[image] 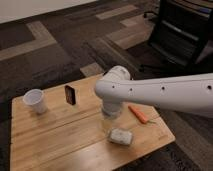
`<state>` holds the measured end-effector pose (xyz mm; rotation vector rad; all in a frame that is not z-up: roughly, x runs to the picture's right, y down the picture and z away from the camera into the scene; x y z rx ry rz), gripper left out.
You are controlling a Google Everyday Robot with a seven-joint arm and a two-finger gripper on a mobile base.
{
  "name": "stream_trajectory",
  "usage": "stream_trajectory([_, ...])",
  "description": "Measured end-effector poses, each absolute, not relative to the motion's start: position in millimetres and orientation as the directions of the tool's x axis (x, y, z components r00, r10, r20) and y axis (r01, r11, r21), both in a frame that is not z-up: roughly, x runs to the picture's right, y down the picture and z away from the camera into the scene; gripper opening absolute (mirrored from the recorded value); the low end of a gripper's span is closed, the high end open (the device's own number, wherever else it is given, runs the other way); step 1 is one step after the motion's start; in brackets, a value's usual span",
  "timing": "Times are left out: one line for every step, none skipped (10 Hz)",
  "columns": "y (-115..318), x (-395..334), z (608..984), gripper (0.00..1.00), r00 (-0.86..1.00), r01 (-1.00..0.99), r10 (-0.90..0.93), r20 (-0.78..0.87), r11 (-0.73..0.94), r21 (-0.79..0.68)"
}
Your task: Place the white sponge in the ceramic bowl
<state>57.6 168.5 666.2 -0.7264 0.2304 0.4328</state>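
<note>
The white sponge (121,136), a small whitish-grey pad, lies flat on the wooden table (60,140) near its front right edge. My white arm (160,92) reaches in from the right across the table. Its gripper (111,114) points down well above the sponge, a little to the sponge's left, and is apart from it. The dark blue ceramic bowl does not show in this view; the arm covers the back right part of the table.
A white round cup (35,101) stands at the table's back left. A small dark upright object (70,94) stands to the right of the cup. An orange carrot (139,114) lies right of the gripper. A dark chair (182,30) stands on the carpet behind.
</note>
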Motion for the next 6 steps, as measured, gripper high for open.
stream_trajectory([170,63,667,0.65,0.905,-0.42,0.266,-0.331,0.673,-0.609])
stream_trajectory([171,64,667,0.65,0.91,-0.411,0.257,-0.326,0.674,-0.614])
stream_trajectory([171,65,667,0.65,0.91,-0.41,0.255,-0.327,0.675,-0.614])
stream_trajectory([170,67,669,0.65,0.916,-0.392,0.234,-0.325,0.691,-0.608])
stream_trajectory([171,64,677,0.65,0.937,-0.33,0.174,-0.304,0.729,-0.6])
stream_trajectory([173,60,684,0.65,0.951,-0.278,0.129,-0.281,0.757,-0.592])
